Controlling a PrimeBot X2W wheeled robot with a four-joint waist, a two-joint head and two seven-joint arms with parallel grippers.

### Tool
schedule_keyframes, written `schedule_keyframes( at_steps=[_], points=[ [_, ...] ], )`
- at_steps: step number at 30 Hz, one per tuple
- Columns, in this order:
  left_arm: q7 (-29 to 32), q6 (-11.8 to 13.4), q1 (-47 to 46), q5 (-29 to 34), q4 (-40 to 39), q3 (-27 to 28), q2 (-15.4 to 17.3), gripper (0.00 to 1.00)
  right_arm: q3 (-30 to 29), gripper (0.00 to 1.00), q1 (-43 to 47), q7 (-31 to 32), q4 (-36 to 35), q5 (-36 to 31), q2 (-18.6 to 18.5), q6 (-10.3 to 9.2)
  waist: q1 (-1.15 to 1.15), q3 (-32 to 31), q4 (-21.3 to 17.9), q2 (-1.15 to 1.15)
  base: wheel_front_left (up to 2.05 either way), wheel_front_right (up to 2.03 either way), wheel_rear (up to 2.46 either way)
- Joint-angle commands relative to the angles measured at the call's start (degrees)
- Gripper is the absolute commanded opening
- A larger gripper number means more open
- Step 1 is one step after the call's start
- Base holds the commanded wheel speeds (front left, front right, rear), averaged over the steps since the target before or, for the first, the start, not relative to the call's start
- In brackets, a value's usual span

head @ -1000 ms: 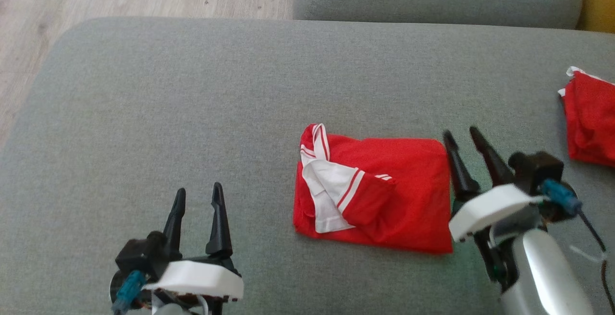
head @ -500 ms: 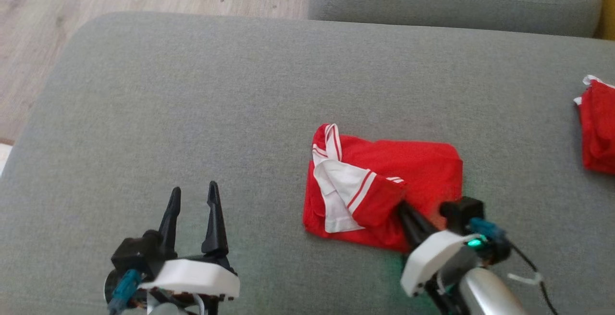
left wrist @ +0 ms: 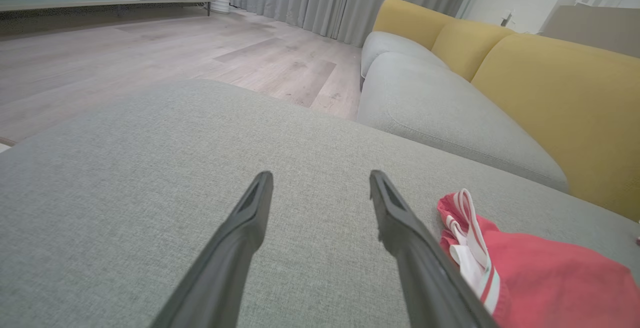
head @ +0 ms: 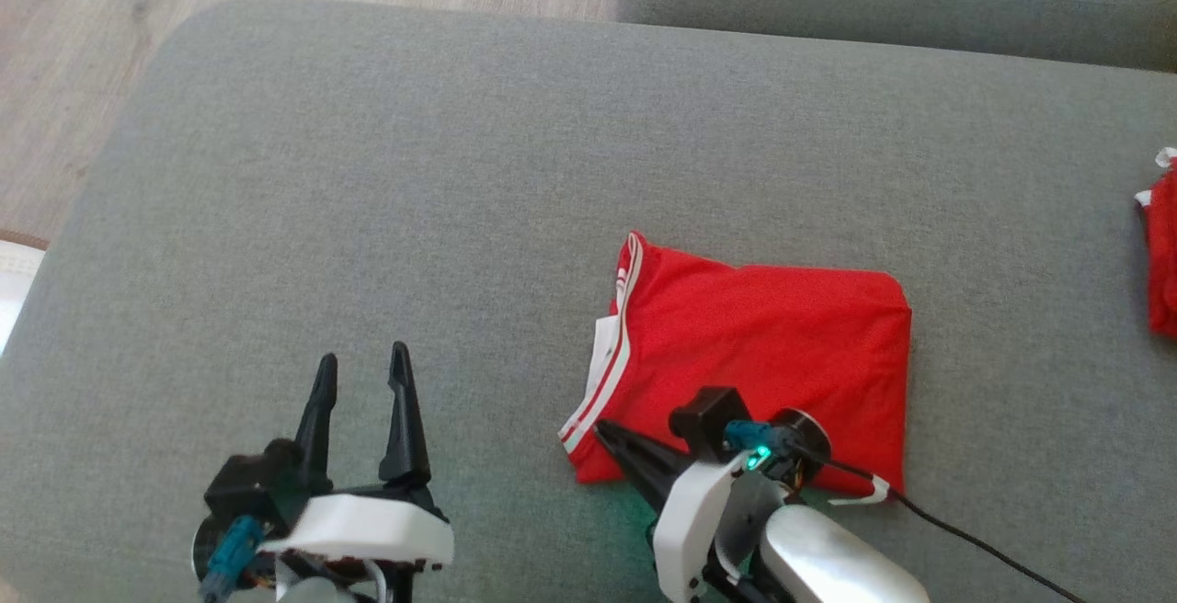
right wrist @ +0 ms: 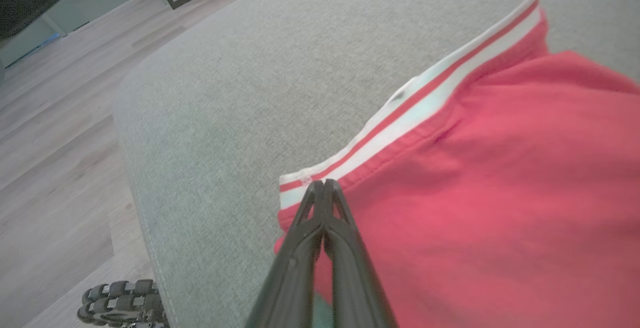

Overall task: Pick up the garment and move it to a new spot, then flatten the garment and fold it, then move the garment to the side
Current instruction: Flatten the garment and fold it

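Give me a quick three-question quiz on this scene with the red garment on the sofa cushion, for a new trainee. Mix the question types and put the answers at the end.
1. True or false: the left gripper has its fingers spread apart above the bare grey cushion.
2. Multiple choice: where on the red garment do the shut fingers of the right gripper sit?
A. at the striped trim, by the corner nearest the robot on its left
B. at the far right corner
C. in the middle of the plain red panel
3. Short answer: in the left wrist view, what colour are the sofa backrests?

Key: 1 true; 2 A; 3 yellow.
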Motion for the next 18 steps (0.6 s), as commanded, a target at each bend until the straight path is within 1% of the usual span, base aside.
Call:
schedule_keyframes(
  at_steps=[1, 4, 6, 7, 10, 11, 12, 13, 14, 15, 16, 18],
  points=[
    [-0.75, 0.25, -2.55, -0.3, -1.95, 2.64, 0.8, 1.0, 0.82, 0.0, -1.61, -0.12, -1.46, 0.29, 0.5, -0.04, 0.0, 0.1, -0.09, 0.0, 0.0, 0.0, 0.0],
    [-1.05, 0.39, -2.47, -0.48, -1.9, 3.01, 0.81, 1.0, 1.68, 0.0, -2.19, -1.17, -1.11, -0.05, 0.5, -0.04, 0.0, 0.37, -0.55, 0.0, 0.0, 0.0, 0.0],
    [-1.2, 0.53, -2.37, -0.59, -1.86, 3.23, 0.83, 1.0, 0.98, 0.0, -2.56, -2.68, -1.52, -0.16, 0.5, -0.04, 0.0, 0.41, -0.99, 0.0, 0.0, 0.0, 0.0],
    [-1.29, 0.54, -2.4, -0.61, -1.85, 3.27, 0.86, 1.0, -0.43, 0.0, -2.94, -4.42, -2.19, -0.45, 0.5, -0.04, 0.0, 0.39, -1.48, 0.0, 0.0, 0.0, 0.0],
    [-1.31, 0.19, -2.73, -0.61, -1.89, 3.05, 0.92, 1.0, -3.44, 0.0, -3.21, -6.81, -3.73, -1.13, 0.5, -0.04, 0.0, 0.25, -2.19, 0.0, 0.0, 0.0, 0.0],
    [-1.26, -0.02, -3.13, -0.51, -1.82, 2.89, 1.0, 1.0, -6.32, 0.1, -3.02, -8.42, -4.95, -1.76, 0.5, -0.04, 0.0, -0.04, -2.71, 0.0, 0.0, 0.0, 0.0],
    [-1.28, -0.17, -3.38, -0.5, -1.75, 2.86, 1.04, 1.0, -7.92, 0.23, -2.79, -9.09, -5.62, -2.15, 0.5, -0.04, 0.0, -0.23, -3.0, 0.0, 0.0, 0.0, 0.0],
    [-1.31, -0.32, -3.64, -0.48, -1.64, 2.83, 1.07, 1.0, -9.66, 0.33, -2.47, -9.68, -6.28, -2.65, 0.5, -0.04, 0.0, -0.45, -3.29, 0.0, 0.0, 0.0, 0.0],
    [-1.33, -0.56, -3.91, -0.47, -1.53, 2.72, 1.08, 1.0, -11.38, 0.72, -2.05, -10.19, -7.0, -3.24, 0.5, -0.04, 0.0, -0.7, -3.6, 0.0, 0.0, 0.0, 0.0],
    [-1.38, -0.95, -4.16, -0.5, -1.43, 2.55, 1.06, 1.0, -13.21, 0.9, -1.49, -10.65, -7.75, -3.73, 0.5, -0.04, 0.0, -0.99, -3.94, 0.0, 0.0, 0.0, 0.0],
    [-1.44, -1.18, -4.36, -0.54, -1.24, 2.43, 0.97, 1.0, -14.98, 1.0, -0.84, -10.92, -8.46, -4.27, 0.5, -0.04, 0.0, -1.25, -4.22, 0.0, 0.0, 0.0, 0.0],
    [-1.55, -1.53, -4.65, -0.44, -0.67, 2.15, 0.91, 1.0, -18.39, 1.0, 0.65, -11.36, -9.88, -4.98, 0.5, -0.04, 0.0, -1.86, -4.87, 0.0, 0.0, 0.0, 0.0]
  ],
)
